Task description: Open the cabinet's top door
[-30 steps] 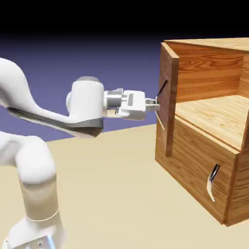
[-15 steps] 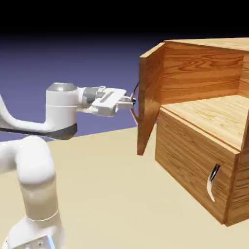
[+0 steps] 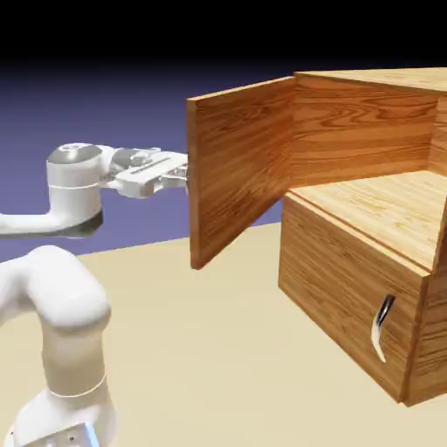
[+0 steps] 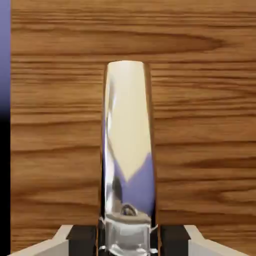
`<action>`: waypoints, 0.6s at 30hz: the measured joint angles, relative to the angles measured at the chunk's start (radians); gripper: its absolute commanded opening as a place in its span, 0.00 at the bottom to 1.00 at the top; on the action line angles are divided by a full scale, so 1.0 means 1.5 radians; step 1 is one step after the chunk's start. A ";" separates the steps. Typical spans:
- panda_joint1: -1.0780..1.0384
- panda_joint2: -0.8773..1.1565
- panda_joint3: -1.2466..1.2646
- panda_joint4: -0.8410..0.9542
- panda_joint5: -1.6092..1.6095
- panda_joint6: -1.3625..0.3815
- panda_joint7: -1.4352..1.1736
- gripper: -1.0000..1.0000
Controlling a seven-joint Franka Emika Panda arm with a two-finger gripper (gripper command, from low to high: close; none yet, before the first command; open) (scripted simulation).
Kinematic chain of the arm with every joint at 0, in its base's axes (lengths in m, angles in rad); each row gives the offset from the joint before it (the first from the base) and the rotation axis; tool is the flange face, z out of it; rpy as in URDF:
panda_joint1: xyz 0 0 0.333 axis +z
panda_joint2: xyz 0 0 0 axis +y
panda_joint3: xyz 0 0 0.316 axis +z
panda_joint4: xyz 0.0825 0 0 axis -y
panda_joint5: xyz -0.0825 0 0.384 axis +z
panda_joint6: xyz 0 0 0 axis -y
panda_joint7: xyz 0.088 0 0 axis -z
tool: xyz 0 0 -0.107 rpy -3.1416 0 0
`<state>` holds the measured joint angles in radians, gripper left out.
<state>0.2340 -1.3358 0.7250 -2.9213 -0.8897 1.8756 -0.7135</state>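
Observation:
The cabinet (image 3: 358,279) of brown wood stands at the exterior view's right. Its top door (image 3: 240,166) is swung far out to the left, showing its inner face, and the upper compartment lies open. My gripper (image 3: 181,177) reaches to the door's outer side at its free edge, where the panel hides the fingertips. In the hand view the door's curved silver handle (image 4: 127,140) runs up the middle against the wood grain. My gripper (image 4: 127,241) is shut on the handle's lower end, with a dark finger pad (image 4: 82,239) on either side.
The lower panel (image 3: 345,301) is closed, with its own curved handle (image 3: 381,327) at the right. The robot's white arm (image 3: 61,306) rises at the lower left. The tan tabletop (image 3: 209,349) spreads in front of the cabinet.
The top door has swung from partly open to wide open, toward the exterior view's left. My gripper has moved left with it, still shut on the handle.

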 measured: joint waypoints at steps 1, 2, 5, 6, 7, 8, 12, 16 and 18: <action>-0.004 0.011 0.024 0.017 0.022 -0.025 0.001 0.00; -0.010 0.022 0.048 0.035 0.044 -0.049 0.002 0.00; -0.043 0.056 0.121 0.101 0.105 -0.125 0.006 0.00; -0.058 0.067 0.144 0.125 0.123 -0.150 0.008 0.00; -0.074 0.077 0.166 0.149 0.140 -0.173 0.008 0.00; -0.091 0.086 0.187 0.173 0.155 -0.196 0.009 0.00; -0.166 0.113 0.261 0.270 0.204 -0.278 0.009 0.00; -0.246 0.127 0.325 0.366 0.242 -0.353 0.004 0.00; -0.288 0.130 0.354 0.415 0.257 -0.389 -0.001 0.00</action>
<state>-0.1976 -1.1403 1.2558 -2.2992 -0.5038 1.2926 -0.7144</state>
